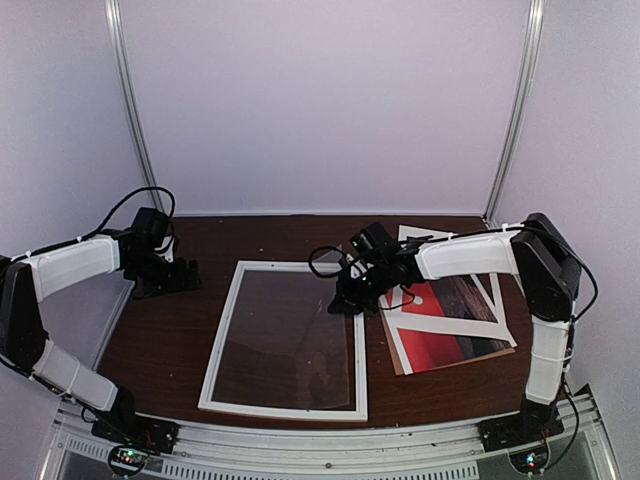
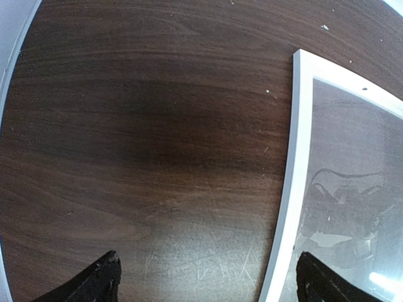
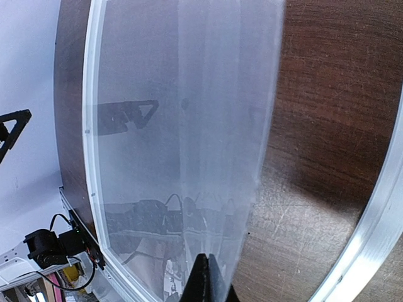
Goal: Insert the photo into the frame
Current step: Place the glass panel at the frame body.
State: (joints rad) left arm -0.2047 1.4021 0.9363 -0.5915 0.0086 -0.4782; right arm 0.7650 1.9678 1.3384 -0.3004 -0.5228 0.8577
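Observation:
The white frame (image 1: 225, 335) lies flat in the middle of the dark wooden table. A clear sheet (image 3: 182, 126) rests over the frame's opening, its one edge raised. My right gripper (image 3: 203, 280) is shut on that sheet's right edge, over the frame's far right corner in the top view (image 1: 352, 296). The red photo (image 1: 432, 348) lies to the right of the frame, partly under a white mat (image 1: 455, 318). My left gripper (image 2: 208, 283) stands open over bare table just left of the frame's edge (image 2: 293, 170), holding nothing.
A brown backing board (image 1: 400, 366) peeks out beneath the photo. White walls and two metal posts (image 1: 135, 110) close in the table on the back and sides. The right arm (image 1: 470, 255) reaches across over the mat.

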